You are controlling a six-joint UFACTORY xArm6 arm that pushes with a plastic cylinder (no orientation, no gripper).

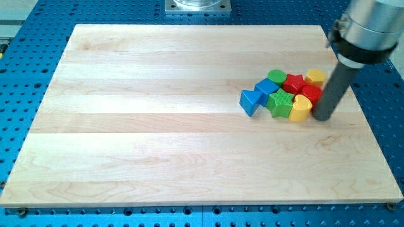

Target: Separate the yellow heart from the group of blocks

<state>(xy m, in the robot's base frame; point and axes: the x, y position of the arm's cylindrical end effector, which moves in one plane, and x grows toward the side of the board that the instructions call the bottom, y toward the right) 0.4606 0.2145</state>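
The yellow heart lies at the lower right edge of a tight group of blocks on the wooden board. My tip rests on the board just right of the heart, close to it or touching it. The group also holds a blue triangle, a blue cube, a green star, a green round block, a red star, a red block and a yellow block. The red block sits right behind the heart, against my rod.
The board lies on a blue perforated table. The arm's grey body hangs over the board's top right corner. A metal base plate shows at the view's top.
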